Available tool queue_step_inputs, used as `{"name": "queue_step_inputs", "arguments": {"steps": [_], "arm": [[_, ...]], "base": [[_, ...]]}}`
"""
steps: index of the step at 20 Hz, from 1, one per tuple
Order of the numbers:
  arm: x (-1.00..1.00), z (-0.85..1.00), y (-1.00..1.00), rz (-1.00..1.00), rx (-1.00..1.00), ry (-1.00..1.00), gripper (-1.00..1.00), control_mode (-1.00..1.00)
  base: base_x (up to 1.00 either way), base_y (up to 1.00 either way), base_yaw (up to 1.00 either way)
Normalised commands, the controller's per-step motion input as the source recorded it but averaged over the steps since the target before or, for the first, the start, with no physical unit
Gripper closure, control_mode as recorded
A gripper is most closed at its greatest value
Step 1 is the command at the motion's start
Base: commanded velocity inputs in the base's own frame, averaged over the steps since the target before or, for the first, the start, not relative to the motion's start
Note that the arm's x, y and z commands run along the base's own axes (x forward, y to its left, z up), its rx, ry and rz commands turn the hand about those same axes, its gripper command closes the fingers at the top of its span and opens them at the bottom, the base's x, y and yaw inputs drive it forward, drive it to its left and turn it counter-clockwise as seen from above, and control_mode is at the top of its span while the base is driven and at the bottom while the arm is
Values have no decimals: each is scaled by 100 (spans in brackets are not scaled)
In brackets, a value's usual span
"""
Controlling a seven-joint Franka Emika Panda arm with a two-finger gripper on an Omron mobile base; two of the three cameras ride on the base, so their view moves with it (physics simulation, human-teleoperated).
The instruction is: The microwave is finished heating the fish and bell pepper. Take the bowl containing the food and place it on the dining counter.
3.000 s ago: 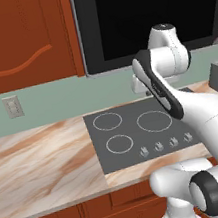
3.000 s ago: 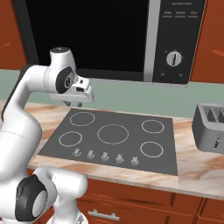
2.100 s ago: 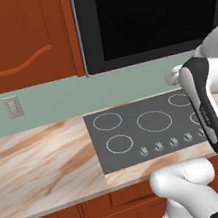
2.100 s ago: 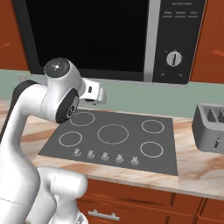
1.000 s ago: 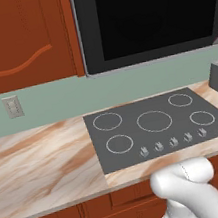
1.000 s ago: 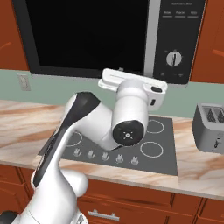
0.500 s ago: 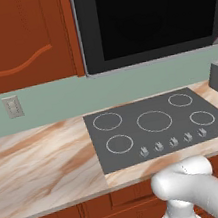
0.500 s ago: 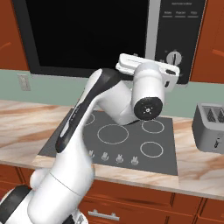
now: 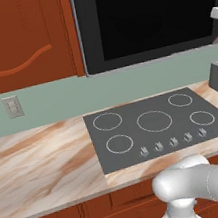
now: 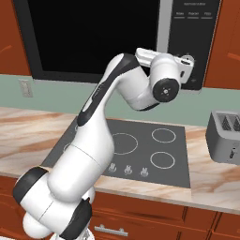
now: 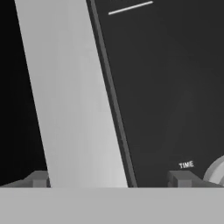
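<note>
Microwave (image 10: 117, 40) door shut, above cooktop (image 10: 136, 150). Claw (image 11: 109, 179) wide open, empty, straddled silver handle (image 11: 74, 96). Bowl presumably inside, unseen. Advice: close squarely on handle, pull along hinge arc.

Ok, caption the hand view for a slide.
Open pincer straddling the silver-grey door strip of the glossy black microwave.

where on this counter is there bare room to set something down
The widest free patch is the marble counter left of the cooktop, below the wall outlet. A narrow strip runs between the cooktop and the toaster. It is crowded on the right, around the toaster.
</note>
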Motion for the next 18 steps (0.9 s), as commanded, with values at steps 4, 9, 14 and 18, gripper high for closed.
{"name": "queue_step_inputs", "arguments": {"steps": [4,9,14,18], "arm": [[63,0,-25,7,0,7,-100,-100],[44,1,-49,10,3,9,-100,-100],[41,0,-13,4,0,8,-100,-100],[46,0,0,0,0,0,100,-100]], "base": [[0,0,0],[0,0,0],[0,0,0],[0,0,0]]}}
